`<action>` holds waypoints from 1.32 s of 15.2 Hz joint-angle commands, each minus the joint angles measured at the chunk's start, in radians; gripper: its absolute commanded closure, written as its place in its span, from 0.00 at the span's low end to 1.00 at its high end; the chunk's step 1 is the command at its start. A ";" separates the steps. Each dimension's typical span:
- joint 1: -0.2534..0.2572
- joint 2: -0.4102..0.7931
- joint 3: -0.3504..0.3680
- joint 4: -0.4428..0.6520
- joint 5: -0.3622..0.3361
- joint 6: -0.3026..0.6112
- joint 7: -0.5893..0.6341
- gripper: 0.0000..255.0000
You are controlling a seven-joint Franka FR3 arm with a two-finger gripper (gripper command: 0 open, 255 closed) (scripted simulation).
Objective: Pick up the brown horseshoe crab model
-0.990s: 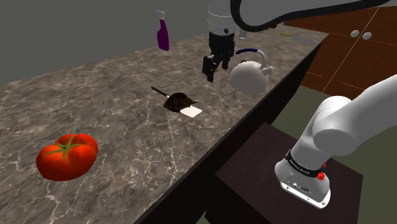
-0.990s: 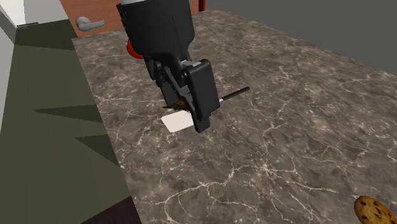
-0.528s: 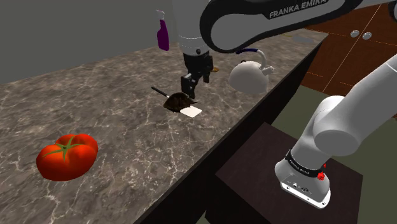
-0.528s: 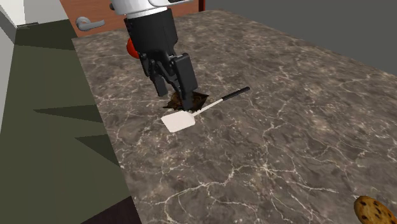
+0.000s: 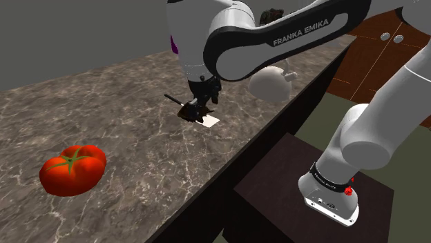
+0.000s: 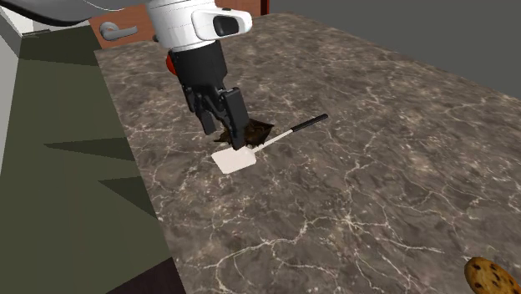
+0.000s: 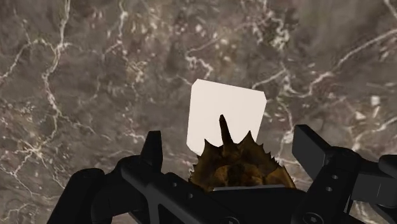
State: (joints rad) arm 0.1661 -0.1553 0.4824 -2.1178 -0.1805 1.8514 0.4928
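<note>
Crab (image 7: 238, 168) lies on the marbled counter (image 5: 124, 103), close to the edge on the robot's side. It is a brown domed shell with a spiny rim. Its thin tail spike reaches over the white blade of a spatula (image 7: 226, 118), whose dark handle runs off past it in the second exterior view. A tomato (image 5: 72, 169) sits well apart along the counter, and a white kettle (image 5: 271, 84) stands further back behind the arm.

From where I stand, the crab looks like a rigid, light thing. I would guess it is hollow plastic that will not give under pressure. The dome looks smooth enough to squirt out of a high pinch, and the tail spike seems too thin to grip. The likeliest hold is across the widest part of the shell, low down near the spiny rim. The spatula lies so close that it might get nudged or caught as well.

The jaws are spread wide and low over the counter, with the shell between them. In the wrist view one finger (image 7: 153, 149) stands clear of the rim and the other sits just beside it. Neither clasps the shell, so nothing is held yet.
</note>
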 commanded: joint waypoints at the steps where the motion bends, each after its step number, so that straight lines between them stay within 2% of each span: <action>1: 0.000 0.012 0.002 -0.015 -0.006 0.024 0.009 0.00; 4: 0.000 0.018 0.004 -0.030 -0.010 0.044 0.016 0.00; 5: -0.001 0.017 0.003 -0.032 -0.010 0.045 0.015 1.00; 14: 0.000 0.018 0.004 -0.030 -0.010 0.044 0.016 1.00; 20: 0.000 -0.004 -0.001 0.030 0.003 -0.032 -0.009 1.00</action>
State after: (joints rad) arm 0.1656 -0.1576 0.4814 -2.1018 -0.1789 1.8346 0.4873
